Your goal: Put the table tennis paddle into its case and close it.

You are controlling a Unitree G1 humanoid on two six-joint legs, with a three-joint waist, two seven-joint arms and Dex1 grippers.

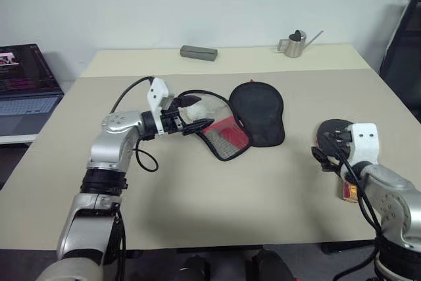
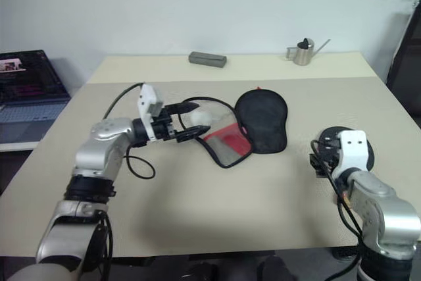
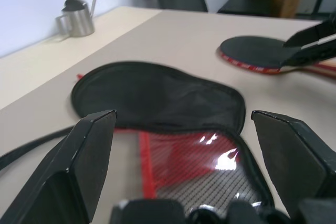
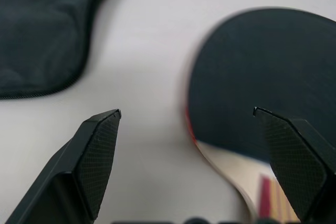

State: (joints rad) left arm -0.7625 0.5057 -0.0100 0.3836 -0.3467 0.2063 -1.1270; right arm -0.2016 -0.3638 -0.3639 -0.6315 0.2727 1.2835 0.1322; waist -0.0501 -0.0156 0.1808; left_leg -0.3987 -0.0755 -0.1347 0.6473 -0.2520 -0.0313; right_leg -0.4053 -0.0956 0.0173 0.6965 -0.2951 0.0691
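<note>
The case lies at mid-table, its black fabric round part [image 1: 258, 113] on the right and its red-and-black mesh part [image 1: 227, 137] on the left. My left gripper [image 1: 200, 111] is open and points level at the mesh end. In the left wrist view its fingers [image 3: 89, 161] stand wide on either side of the mesh [image 3: 202, 166]. The table tennis paddle [image 1: 332, 127] lies flat near the right edge, black face up, handle towards me. My right gripper [image 4: 187, 112] hovers open just over the blade's near edge [image 4: 262, 72], holding nothing.
A thin black cord [image 1: 197, 93] loops from the left gripper back along the arm. A grey box [image 1: 198, 52] and a small metal pitcher [image 1: 296, 44] stand at the table's far edge. A laptop [image 1: 23, 87] sits off to the left, and a black chair [image 1: 404, 51] off to the right.
</note>
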